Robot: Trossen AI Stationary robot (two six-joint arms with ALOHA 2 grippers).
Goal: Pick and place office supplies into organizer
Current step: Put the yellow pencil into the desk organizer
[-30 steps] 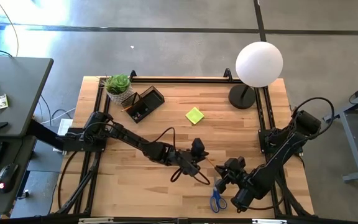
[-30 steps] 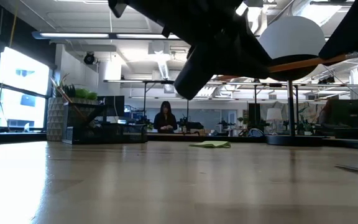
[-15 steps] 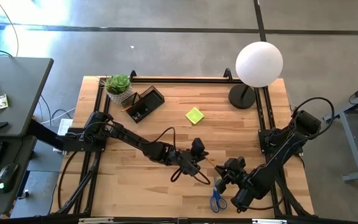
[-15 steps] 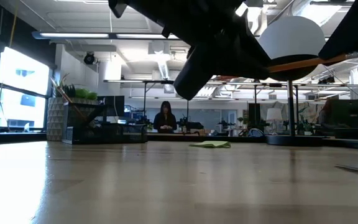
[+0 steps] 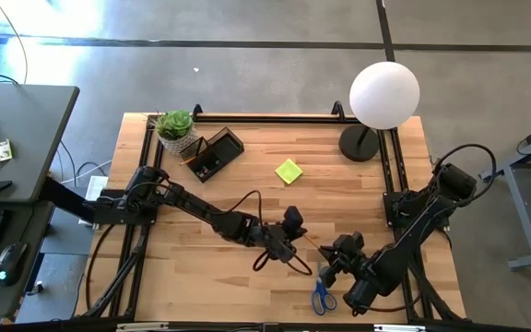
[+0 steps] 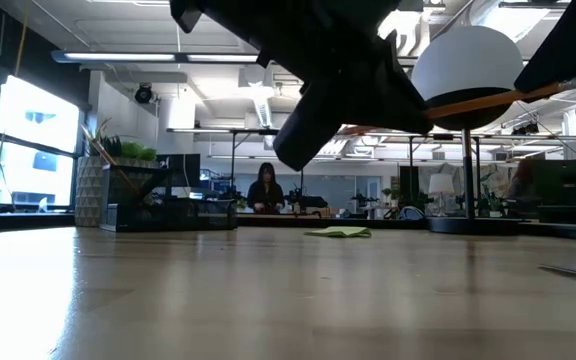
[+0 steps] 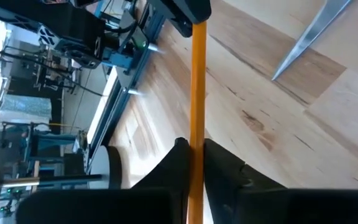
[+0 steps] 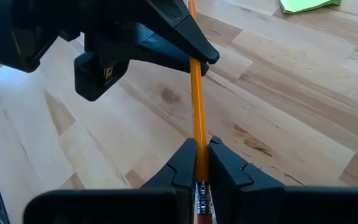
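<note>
An orange-wood pencil (image 8: 196,93) is held above the table between both grippers. My left gripper (image 5: 290,238) is shut on one end, my right gripper (image 5: 332,256) on the other, near the table's middle. The blue-handled scissors (image 5: 323,297) lie flat by the near edge, just under the right arm. The yellow-green sticky pad (image 5: 289,171) lies flat farther back. The dark organizer (image 5: 215,153) stands near the far left corner, with something orange inside. Pens and eraser piece do not show. My left gripper pinches the pencil's plain end (image 7: 197,134) between its two fingers, which lie along its length. The pencil runs straight out toward the other gripper, clear of the table. My right gripper pinches the pencil's eraser end (image 8: 199,163) between its two fingers, also along its length. The ferrule (image 8: 202,198) sits back between the fingers, and the pencil (image 6: 498,97) is lifted well above the tabletop.
A white globe lamp (image 5: 383,92) on a black round base (image 5: 359,143) stands at the far right corner. A small potted plant (image 5: 175,127) sits at the far left corner beside the organizer. Bare wood lies between the organizer and the grippers. A person shows far off in the room.
In the low view my left gripper's dark body has swung a little down. The pencil has stayed pinched between both grippers and clear of the table. Nothing else has moved.
</note>
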